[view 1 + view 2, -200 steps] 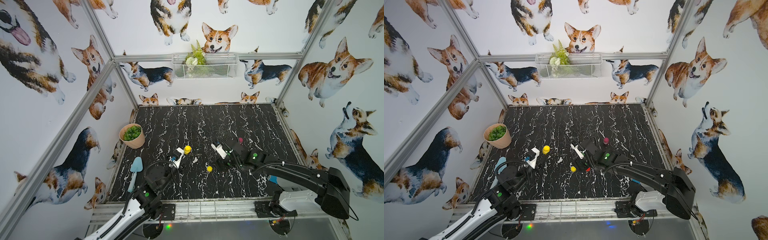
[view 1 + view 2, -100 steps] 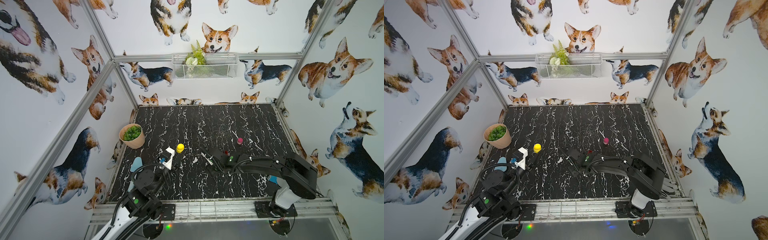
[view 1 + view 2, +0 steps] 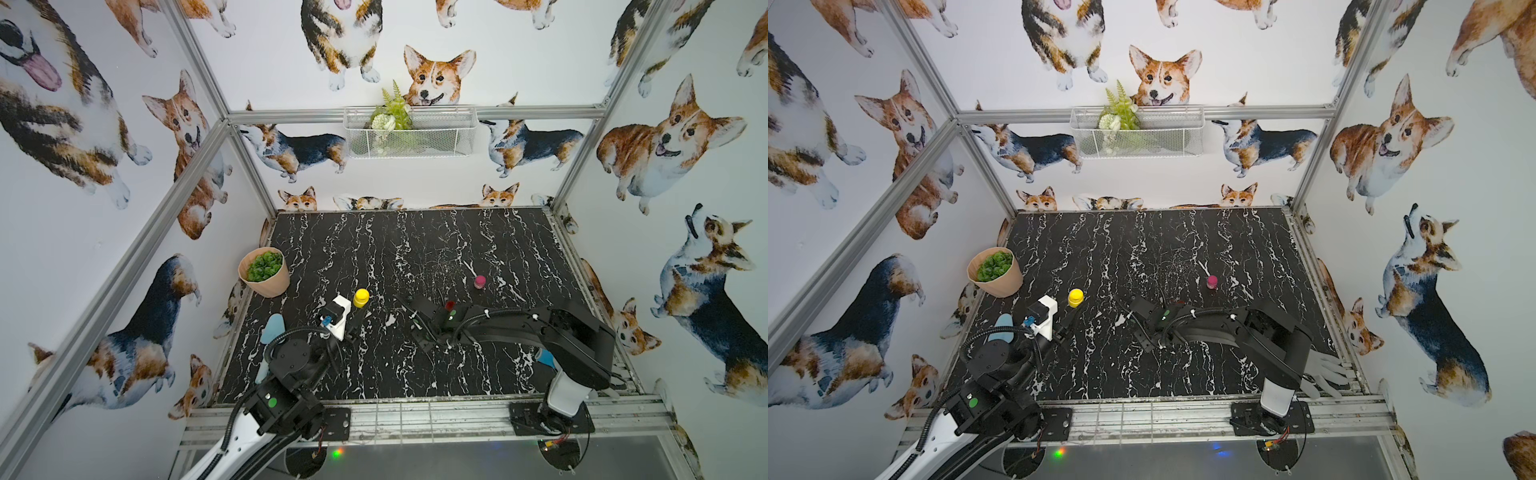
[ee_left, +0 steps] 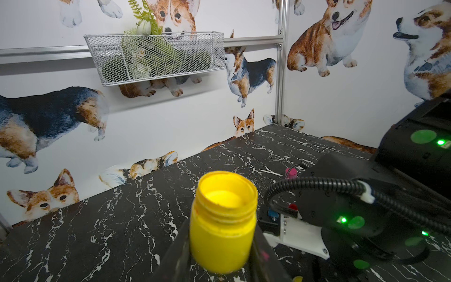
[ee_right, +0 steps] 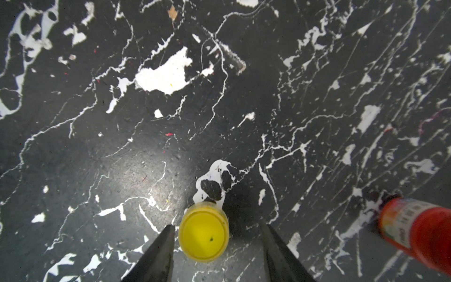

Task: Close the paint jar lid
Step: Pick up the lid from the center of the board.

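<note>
The yellow paint jar [image 4: 223, 219] has no lid on, and wet yellow paint shows inside its threaded neck. My left gripper [image 4: 222, 246] is shut on its body and holds it upright just above the table; in both top views the jar [image 3: 360, 298] [image 3: 1075, 297] is at the front left. The yellow lid [image 5: 203, 235] lies flat on the black marble table [image 5: 122, 146]. My right gripper [image 5: 217, 228] points down over it, open, with the lid close to one finger and a gap to the other. In a top view the right gripper [image 3: 420, 330] hides the lid.
A red paint jar [image 3: 449, 305] [image 5: 419, 232] stands right beside the right gripper, with a pink jar [image 3: 479, 281] farther back. A plant pot [image 3: 264, 272] and a blue tool [image 3: 272, 328] are along the left edge. A wire basket [image 3: 409, 131] hangs on the back wall.
My right gripper has swung down over the lid and its jaws have narrowed around it. My left gripper carried the jar a little to the left and has since held still.
</note>
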Motion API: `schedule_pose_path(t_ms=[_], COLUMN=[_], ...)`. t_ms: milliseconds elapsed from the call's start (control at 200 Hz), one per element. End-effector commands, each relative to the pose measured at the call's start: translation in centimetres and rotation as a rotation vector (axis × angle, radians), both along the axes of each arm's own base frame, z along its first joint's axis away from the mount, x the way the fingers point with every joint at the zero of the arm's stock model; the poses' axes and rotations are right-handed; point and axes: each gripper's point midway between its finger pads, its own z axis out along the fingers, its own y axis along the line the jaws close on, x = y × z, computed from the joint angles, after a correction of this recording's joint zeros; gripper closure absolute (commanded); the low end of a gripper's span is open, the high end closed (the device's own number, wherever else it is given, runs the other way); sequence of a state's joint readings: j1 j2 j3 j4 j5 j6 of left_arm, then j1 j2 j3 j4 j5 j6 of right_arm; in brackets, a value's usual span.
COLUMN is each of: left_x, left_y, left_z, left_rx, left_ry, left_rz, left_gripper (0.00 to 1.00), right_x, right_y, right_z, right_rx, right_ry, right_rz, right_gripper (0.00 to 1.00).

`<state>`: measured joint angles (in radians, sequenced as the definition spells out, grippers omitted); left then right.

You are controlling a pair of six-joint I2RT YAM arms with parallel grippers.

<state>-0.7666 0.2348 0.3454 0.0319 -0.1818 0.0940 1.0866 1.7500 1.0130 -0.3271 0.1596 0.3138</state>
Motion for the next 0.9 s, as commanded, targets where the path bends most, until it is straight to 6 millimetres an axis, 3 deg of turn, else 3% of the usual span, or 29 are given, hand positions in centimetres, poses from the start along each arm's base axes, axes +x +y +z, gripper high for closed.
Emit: schedule_pose_path(t_ms=[0,656,896], left_x=[-0.1,-0.1,0.0], left_y=[0.1,0.1,0.0], left_z=[0.5,0.3,0.1], left_rx=[-0.008,0.001,0.008], left_ry=[-0.018,-0.018,-0.013], left_rz=[0.005,0.006,0.006], left_gripper=[0.68,0.68,0.68], right_x=[-0.1,-0.3,-0.2], right_y=[-0.1,0.1,0.1], right_z=[-0.3,-0.9,0.4], right_rx=[-0.016,-0.034,-0.012], right_ry=[0.014,0.037,0.022], right_rz=[-0.017,-0.007,-0.011], right_gripper=[0.47,0.64,0.66])
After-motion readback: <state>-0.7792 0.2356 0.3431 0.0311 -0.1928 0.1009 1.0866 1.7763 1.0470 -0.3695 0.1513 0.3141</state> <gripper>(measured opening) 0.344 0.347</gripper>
